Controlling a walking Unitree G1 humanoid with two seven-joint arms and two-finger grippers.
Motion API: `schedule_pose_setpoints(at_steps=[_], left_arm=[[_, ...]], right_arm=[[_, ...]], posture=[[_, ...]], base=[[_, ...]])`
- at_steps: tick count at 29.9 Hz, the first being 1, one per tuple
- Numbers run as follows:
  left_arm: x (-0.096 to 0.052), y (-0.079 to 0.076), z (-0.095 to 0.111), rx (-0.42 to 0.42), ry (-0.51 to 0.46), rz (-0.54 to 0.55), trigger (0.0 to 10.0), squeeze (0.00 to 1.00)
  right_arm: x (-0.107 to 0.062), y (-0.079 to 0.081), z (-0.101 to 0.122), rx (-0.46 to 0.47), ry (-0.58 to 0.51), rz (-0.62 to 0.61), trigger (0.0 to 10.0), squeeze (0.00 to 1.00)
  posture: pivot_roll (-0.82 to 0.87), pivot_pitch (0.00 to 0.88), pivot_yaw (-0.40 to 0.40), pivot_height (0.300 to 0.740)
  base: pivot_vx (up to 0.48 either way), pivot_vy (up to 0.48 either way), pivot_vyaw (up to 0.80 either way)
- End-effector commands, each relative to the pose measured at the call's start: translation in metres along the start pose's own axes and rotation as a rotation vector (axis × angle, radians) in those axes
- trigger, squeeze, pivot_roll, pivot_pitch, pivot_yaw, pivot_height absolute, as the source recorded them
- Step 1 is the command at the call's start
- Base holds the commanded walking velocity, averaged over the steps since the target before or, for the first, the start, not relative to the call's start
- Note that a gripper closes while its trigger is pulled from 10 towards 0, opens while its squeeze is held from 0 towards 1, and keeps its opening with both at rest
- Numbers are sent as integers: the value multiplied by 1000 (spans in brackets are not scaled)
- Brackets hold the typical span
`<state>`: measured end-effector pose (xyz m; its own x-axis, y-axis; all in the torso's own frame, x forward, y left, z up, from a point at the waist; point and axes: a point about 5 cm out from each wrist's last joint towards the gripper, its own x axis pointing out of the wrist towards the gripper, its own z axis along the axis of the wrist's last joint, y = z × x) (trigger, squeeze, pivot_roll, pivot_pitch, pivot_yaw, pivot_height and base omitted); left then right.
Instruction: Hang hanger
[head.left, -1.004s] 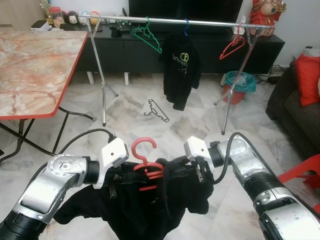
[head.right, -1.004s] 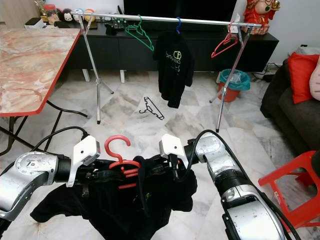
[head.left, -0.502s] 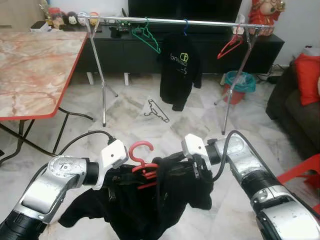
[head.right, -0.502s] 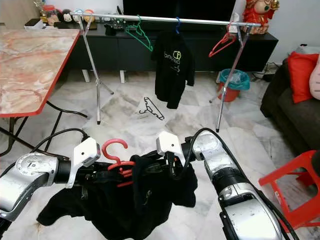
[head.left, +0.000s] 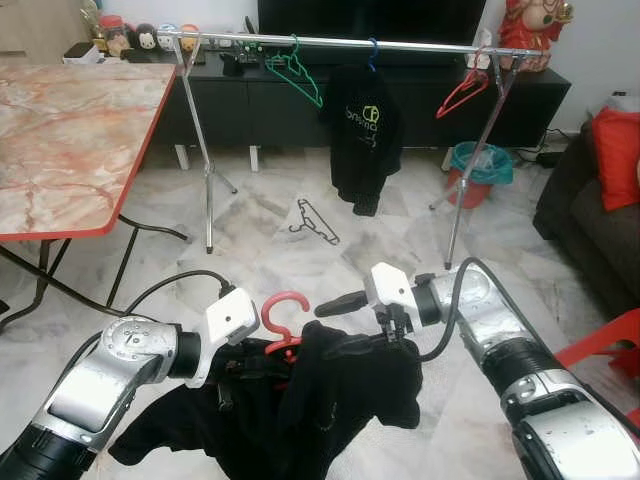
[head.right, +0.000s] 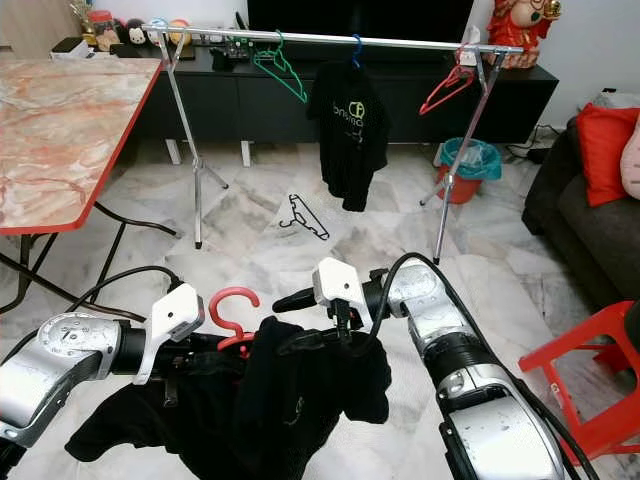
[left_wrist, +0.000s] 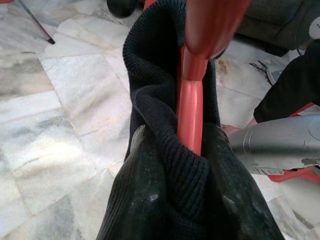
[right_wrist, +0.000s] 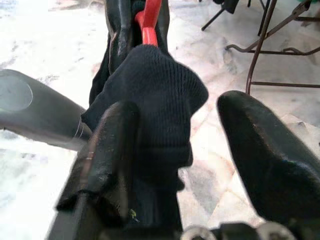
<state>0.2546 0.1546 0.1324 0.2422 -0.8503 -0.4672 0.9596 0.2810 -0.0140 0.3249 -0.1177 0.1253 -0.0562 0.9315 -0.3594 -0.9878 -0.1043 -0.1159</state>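
Your left gripper (left_wrist: 192, 165) pinches the red hanger (head.left: 283, 318) through the black garment (head.left: 340, 395); your right gripper (right_wrist: 200, 145) is spread. Seat the collar squarely before lifting.

The floor (head.left: 250, 230) and clothes rail (head.left: 340, 42) are seen from head height, looking forward and down, in both eye views. The red hanger (left_wrist: 192, 100) and black garment (right_wrist: 150, 95) are seen close up from each wrist.

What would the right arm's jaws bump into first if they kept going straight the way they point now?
Probably the black garment: a fold of it already sits between the open right gripper fingers. Just beyond comes the red hanger held in the left gripper, though depth is hard to judge.
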Motion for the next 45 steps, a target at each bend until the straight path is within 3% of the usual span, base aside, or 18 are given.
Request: schedule_pose_setpoints(at_steps=[1, 7, 11, 12, 13, 15, 16, 17, 18, 24, 25, 28, 31, 32, 37, 45], left_arm=[[-3, 3, 3, 7, -24, 23, 0, 0], [-3, 9, -2, -14, -38, 77, 0, 0], [-3, 15, -5, -25, -63, 150, 0, 0], [-4, 22, -8, -32, -81, 238, 0, 0], [-4, 24, -9, -41, -86, 267, 0, 0], [-5, 32, -13, -13, -91, 377, 0, 0], [-5, 33, -13, -6, -91, 396, 4549, 0], [-6, 40, -16, -15, -96, 485, 4549, 0], [-9, 50, -21, -41, -115, 626, 10000, 0], [-16, 55, -26, -79, -179, 795, 10000, 0], [-19, 57, -28, -73, -199, 885, 10000, 0], [-21, 54, -30, -103, -250, 934, 10000, 0], [-20, 44, -33, -154, -334, 996, 10000, 0], [-20, 44, -33, -154, -334, 996, 10000, 0], [-26, 32, -36, -181, -412, 1092, 10000, 0], [-22, 31, -46, -211, -395, 1139, 10000, 0]], right_arm=[[-4, -2, 3, -29, 25, 3, 10000, 1000], [-10, -3, 2, -20, 23, -33, 10000, 1000], [-18, -7, 1, -31, 18, -131, 10000, 1000], [-27, -20, 6, -31, -11, -311, 10000, 1000], [-29, -23, 8, -32, -22, -373, 10000, 1000], [-39, -35, 9, -28, -33, -592, 10000, 0], [-41, -37, 9, -25, -33, -626, 10000, 0], [-47, -41, 5, 12, -36, -739, 10000, 0], [-58, -43, -3, 80, -55, -910, 10000, 0], [-67, -33, -26, 207, -119, -1122, 10000, 0], [-67, -26, -38, 248, -122, -1192, 10000, 0], [-71, -16, -52, 332, -163, -1327, 10000, 0], [-71, 3, -72, 397, -179, -1490, 10000, 0], [-71, 3, -72, 397, -179, -1490, 10000, 0], [-69, 33, -90, 430, -178, -1635, 10000, 0], [-51, 48, -95, 463, -165, -1682, 10000, 0]], posture=[[44, 0, -66, 736], [40, 0, -64, 736], [38, 0, -65, 736], [35, 0, -64, 736], [33, 0, -61, 736], [33, 0, -61, 736], [33, 0, -61, 736], [30, 0, -56, 736], [27, 0, -53, 736], [17, 0, -43, 736], [21, 0, -39, 736], [17, 0, -32, 736], [16, 0, -35, 736], [16, 0, -35, 736], [19, 0, -48, 736], [-13, 0, -46, 736]], base=[[0, 0, 0], [0, 0, 0], [0, 0, 0], [0, 0, 0], [0, 0, 0], [0, 0, 0], [0, 0, 0], [0, 0, 0], [0, 0, 0], [0, 0, 0], [0, 0, 0], [0, 0, 0], [0, 0, 0], [0, 0, 0], [0, 0, 0], [0, 0, 0]])
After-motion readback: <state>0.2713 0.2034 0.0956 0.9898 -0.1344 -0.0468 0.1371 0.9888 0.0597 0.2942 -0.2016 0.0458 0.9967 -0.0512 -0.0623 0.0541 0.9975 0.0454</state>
